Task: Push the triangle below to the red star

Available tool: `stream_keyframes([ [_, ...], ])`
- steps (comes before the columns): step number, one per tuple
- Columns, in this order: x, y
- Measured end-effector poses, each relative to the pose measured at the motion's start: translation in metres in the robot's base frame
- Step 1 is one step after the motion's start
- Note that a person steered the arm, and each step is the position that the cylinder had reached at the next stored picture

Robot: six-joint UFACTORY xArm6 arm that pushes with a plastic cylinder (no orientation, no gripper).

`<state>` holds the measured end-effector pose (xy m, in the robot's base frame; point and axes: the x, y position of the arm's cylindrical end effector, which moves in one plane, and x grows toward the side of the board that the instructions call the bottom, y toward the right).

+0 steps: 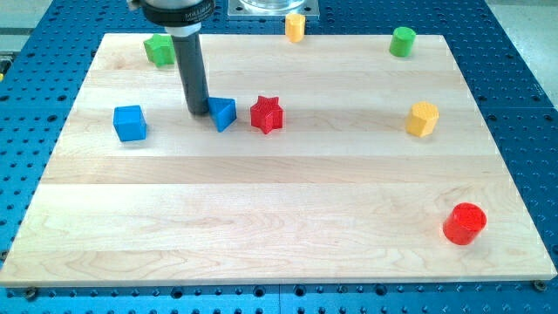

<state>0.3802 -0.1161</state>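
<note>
A blue triangle (224,113) lies on the wooden board (279,209), just left of a red star (267,114), with a small gap between them. My tip (197,112) is at the triangle's left edge, touching or nearly touching it. The dark rod rises from there to the view's top.
A blue cube (130,123) lies to the tip's left. A green block (159,49) is at the top left, a yellow block (296,27) at the top middle, a green cylinder (402,41) at the top right, a yellow block (422,119) at the right, and a red cylinder (464,223) at the lower right.
</note>
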Motion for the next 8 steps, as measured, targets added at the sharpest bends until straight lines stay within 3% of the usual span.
stream_keyframes([
  [2, 0.064, -0.001],
  [6, 0.0, -0.003],
  [8, -0.003, 0.028],
])
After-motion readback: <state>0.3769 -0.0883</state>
